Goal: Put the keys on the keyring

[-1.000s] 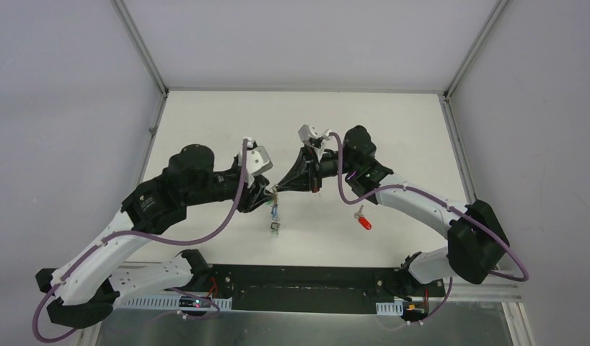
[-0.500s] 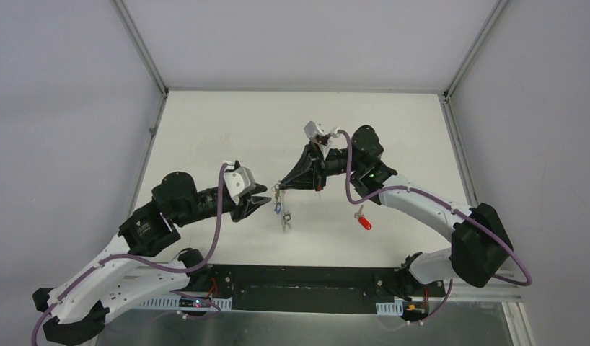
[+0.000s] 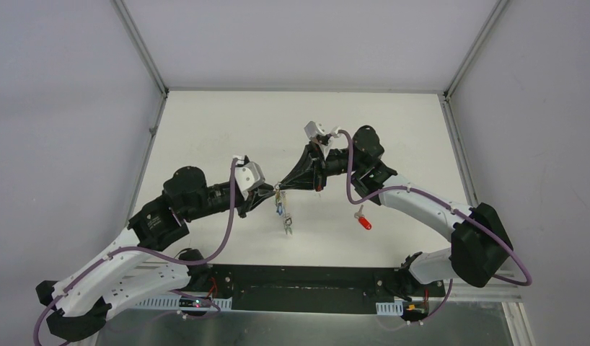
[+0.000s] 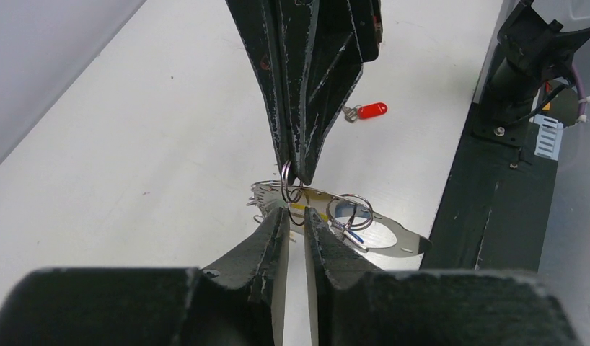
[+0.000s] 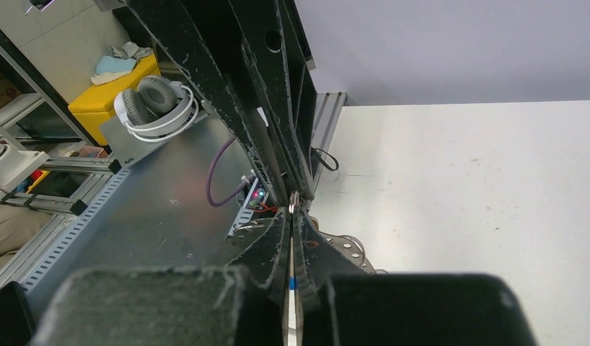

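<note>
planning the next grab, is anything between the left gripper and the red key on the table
No. The right gripper, holding the keyring, is right at the left gripper's tips, but the red key lies clear of it.

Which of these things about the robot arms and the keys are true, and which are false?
1. A red key lies alone on the table. True.
2. The two grippers are at opposite ends of the table. False: the left gripper and the right gripper meet tip to tip near the middle.
3. Some keys dangle just below where the grippers meet. True.
4. The right gripper is wide open. False: its fingers are shut on the keyring.
5. The red key is hanging with the other keys. False: it lies apart from them, off to the right.
</note>
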